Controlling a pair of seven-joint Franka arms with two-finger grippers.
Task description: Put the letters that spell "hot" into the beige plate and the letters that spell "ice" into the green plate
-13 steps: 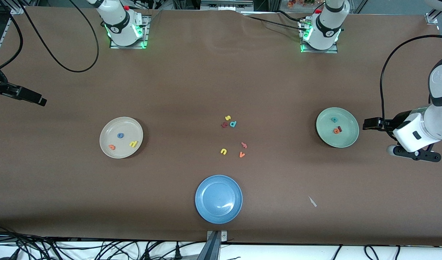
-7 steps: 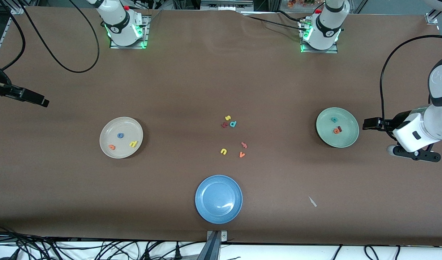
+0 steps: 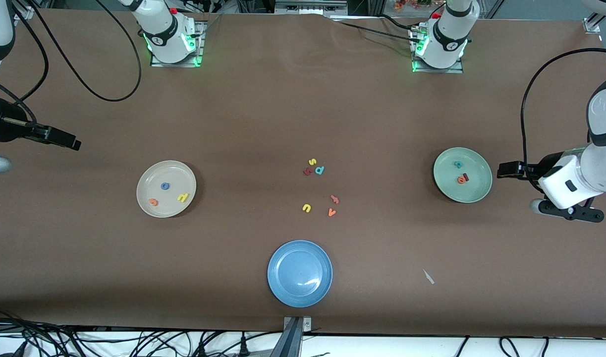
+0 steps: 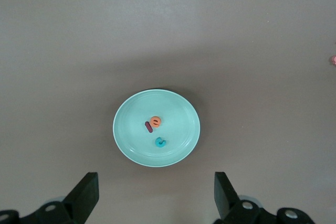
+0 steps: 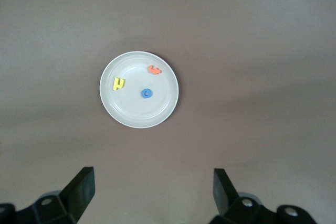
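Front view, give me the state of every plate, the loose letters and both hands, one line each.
beige plate: holds blue o, yellow h, orange t.
green plate: holds teal c, orange e, dark red i.
blue plate: nothing in it.
loose letters: lying on the table between the plates.
left hand: open, holding nothing, above the table by the green plate.
right hand: open, holding nothing, above the table near the beige plate.

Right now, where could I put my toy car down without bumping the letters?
Bare table lies between the beige plate and the loose letters, and between those letters and the green plate. The blue plate holds nothing. It's crowded around the loose letters.
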